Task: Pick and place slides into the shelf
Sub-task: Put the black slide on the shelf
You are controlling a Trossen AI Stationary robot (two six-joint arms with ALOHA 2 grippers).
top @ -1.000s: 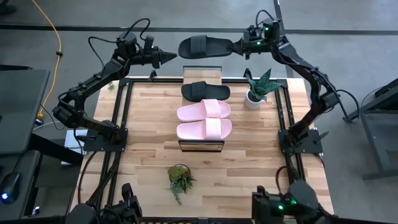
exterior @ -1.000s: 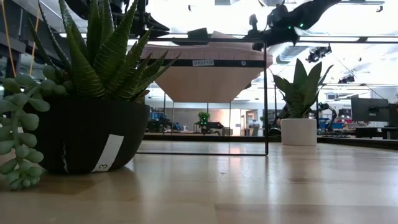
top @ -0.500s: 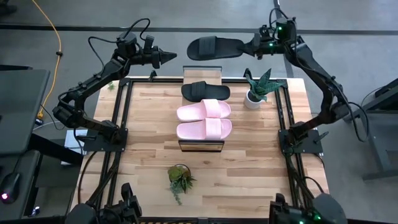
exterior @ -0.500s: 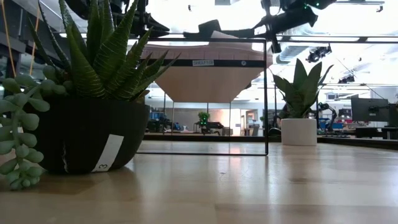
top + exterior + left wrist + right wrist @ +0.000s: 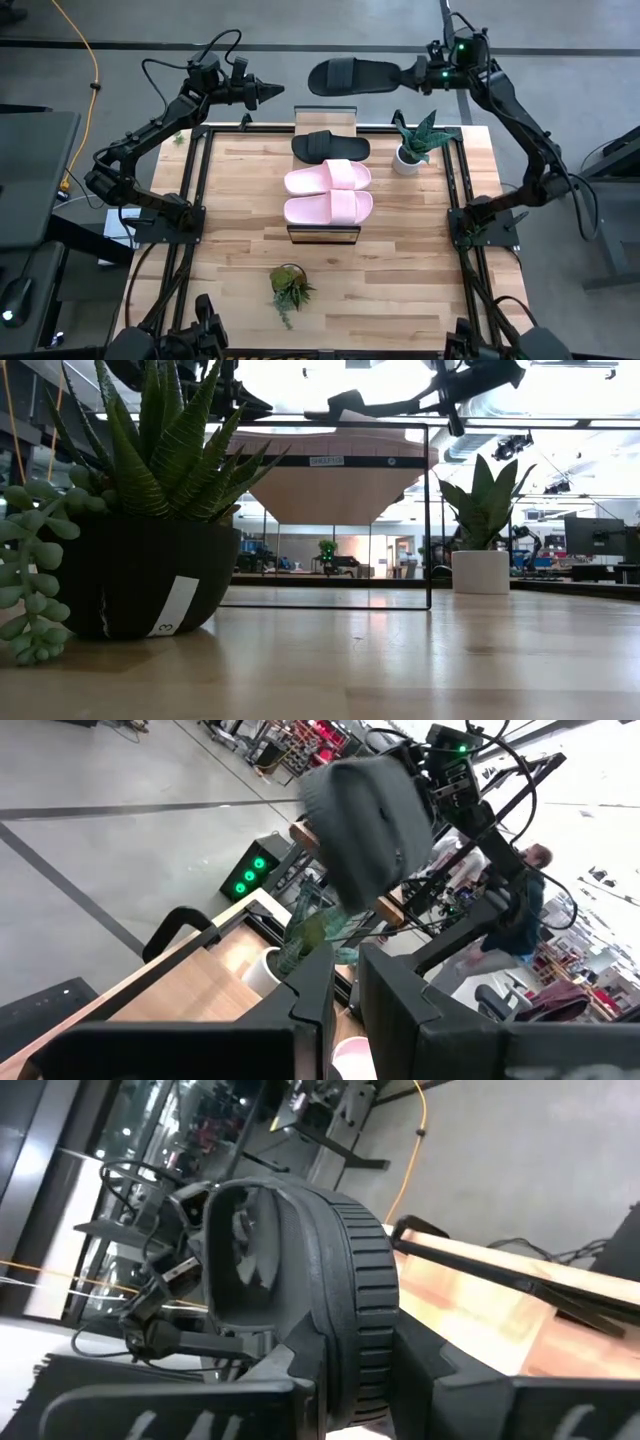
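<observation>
One black slide (image 5: 350, 76) hangs in my right gripper (image 5: 405, 73), beyond the table's far edge and past the far end of the shelf (image 5: 325, 120); it also shows high in the low view (image 5: 365, 405) and in the left wrist view (image 5: 370, 810). On the shelf's light-wood plank lie the other black slide (image 5: 330, 146) and two pink slides (image 5: 328, 177) (image 5: 328, 207), soles down, side by side. My left gripper (image 5: 272, 92) waits shut in the air by the table's far left corner, touching nothing. My right gripper (image 5: 355, 1380) pinches the black slide by its heel end (image 5: 350, 1345), one finger on the footbed side and one on the grooved sole. The fingers come level from the table's right, along the slide. The slide is lifted clear, roughly flat, strap end pointing left.
A snake plant in a white pot (image 5: 413, 148) stands right of the shelf's far end, under the right arm. A small succulent pot (image 5: 288, 285) sits near the table's near edge, large in the low view (image 5: 140, 590). The shelf's thin black frame (image 5: 428, 510) rises above the tabletop.
My right gripper has carried the black slide toward the table's right and upward, still shut on its heel end; the slide has stayed roughly flat, its strap end now dipping a little. The left arm and the slides on the shelf have kept still.
</observation>
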